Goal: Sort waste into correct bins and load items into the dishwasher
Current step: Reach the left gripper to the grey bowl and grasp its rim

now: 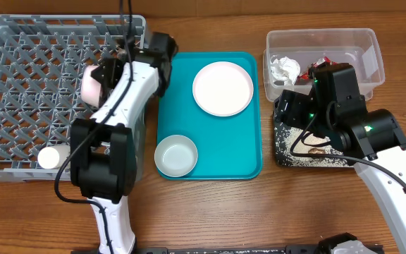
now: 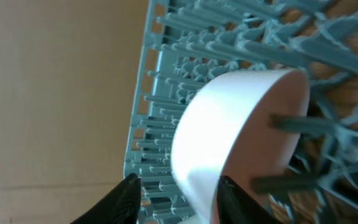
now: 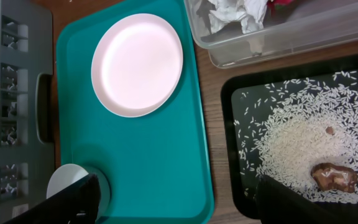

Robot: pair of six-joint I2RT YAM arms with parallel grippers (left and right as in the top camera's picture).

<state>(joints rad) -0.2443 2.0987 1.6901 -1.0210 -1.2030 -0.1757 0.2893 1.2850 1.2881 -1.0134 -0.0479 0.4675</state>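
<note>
**A:** Where are we with the small white dish [image 2: 229, 130]? On the left wrist cam it's up on its edge among the pegs of the dish rack [image 2: 160, 74], over toward the rack's right side.

**B:** Yep. The left gripper [image 2: 178, 190] straddles its lower rim with the jaws a bit apart. One finger sits against the dish and the other shows a gap, so we'd say it isn't clamped.

**A:** It looks like hard glossy stuff, so we're guessing stiff, light and slippery, and it could chip if it tips into the pegs. The rim is really the only place to pinch it.

**B:** The right gripper [image 3: 178, 186] is wide and empty, hanging over the seam between the teal tray [image 3: 166, 155] and the black tray [image 3: 227, 155] with the rice [image 3: 291, 143].

**A:** The plate [image 1: 222, 87] is what worries us. It lies flat on the teal tray, so we'd need a finger under the edge. The grey bowl [image 1: 175, 155] is easier, we can just grab its wall.

**B:** The cup [image 1: 50, 156] is lying in the rack already. The napkin [image 1: 284, 68] and red wrapper [image 1: 321, 62] are in the clear tub [image 1: 372, 49]. We can't spot the chopsticks anywhere.
</note>
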